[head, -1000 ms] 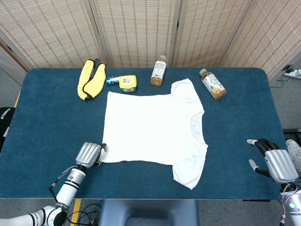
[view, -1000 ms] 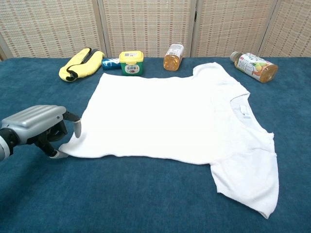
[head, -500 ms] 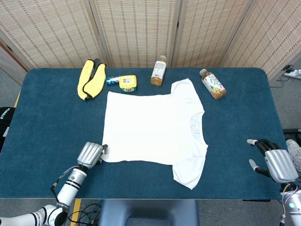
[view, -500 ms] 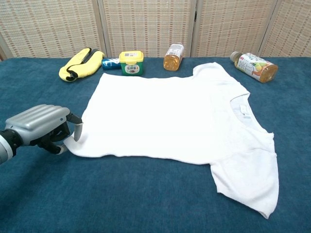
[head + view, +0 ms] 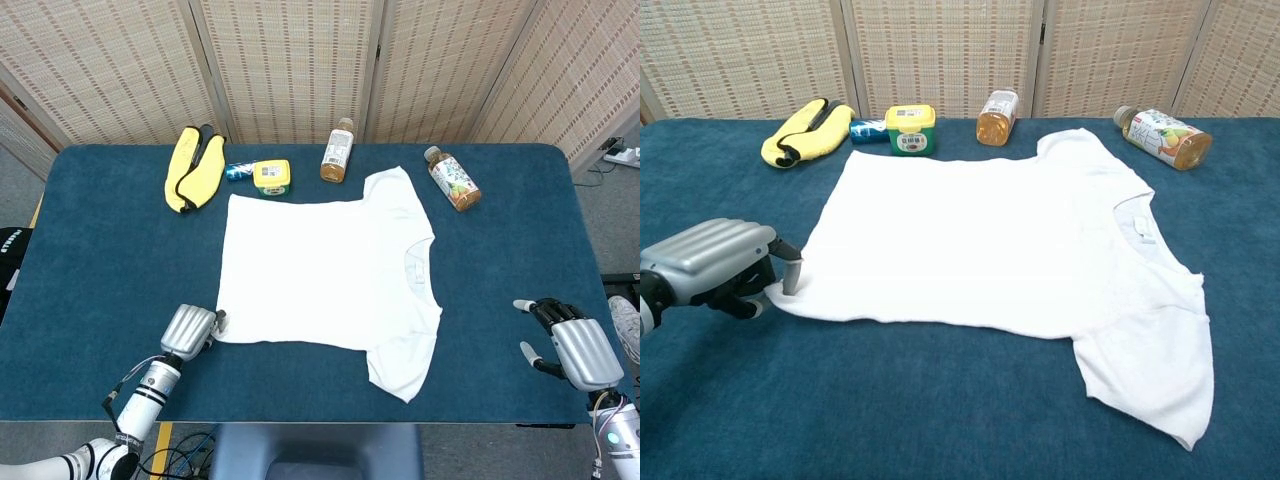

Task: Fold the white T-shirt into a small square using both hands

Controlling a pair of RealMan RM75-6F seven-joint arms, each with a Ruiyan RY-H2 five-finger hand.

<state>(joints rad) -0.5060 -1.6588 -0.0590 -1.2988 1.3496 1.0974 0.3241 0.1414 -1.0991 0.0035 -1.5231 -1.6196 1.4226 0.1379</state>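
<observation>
The white T-shirt (image 5: 320,270) lies flat on the blue table (image 5: 100,250), collar to the right and hem to the left. My left hand (image 5: 190,330) sits at the near hem corner. In the chest view the left hand (image 5: 715,265) pinches that corner of the T-shirt (image 5: 980,240) between thumb and a finger, low on the table. My right hand (image 5: 568,345) hovers near the table's right front edge, fingers spread, holding nothing, well away from the near sleeve. The chest view does not show it.
Along the back edge lie a yellow cloth pouch (image 5: 193,167), a small blue can (image 5: 238,172), a yellow-lidded tub (image 5: 271,177), an amber bottle (image 5: 337,151) and a tea bottle (image 5: 453,179), both on their sides. Woven screens stand behind the table.
The left hand's fingers have closed in on the near hem corner, pulling it slightly toward the hand. The right hand has drifted a little leftward.
</observation>
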